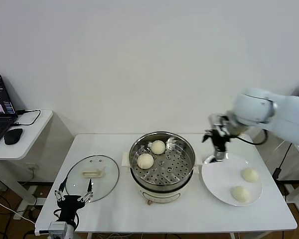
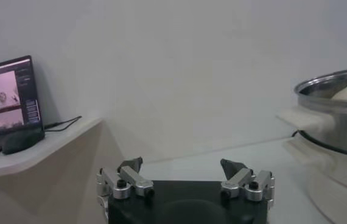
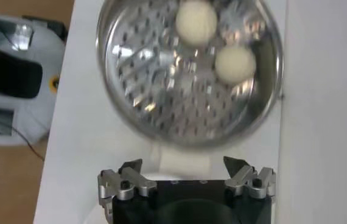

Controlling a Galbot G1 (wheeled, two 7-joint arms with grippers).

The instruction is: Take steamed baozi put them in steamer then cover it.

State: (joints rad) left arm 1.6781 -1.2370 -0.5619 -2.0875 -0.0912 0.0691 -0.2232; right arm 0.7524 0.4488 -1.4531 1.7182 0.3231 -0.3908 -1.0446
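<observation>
Roughly half done. Two steamed baozi (image 1: pixel 152 154) already on perforated tray of steamer (image 1: pixel 162 180), mid-table; other two on white plate (image 1: pixel 219 178) near right edge. Right gripper (image 1: pixel 218 147) hanging betw. steamer & plate, above plate's back-left rim, fingers spread, holding nothing. Left gripper (image 1: pixel 74 191) parked well above table at front-left corner, also spread wide, empty. Glass lid (image 1: pixel 92 178) lying flat near left edge, handle up. Left to do: move last two buns, then lid on.
</observation>
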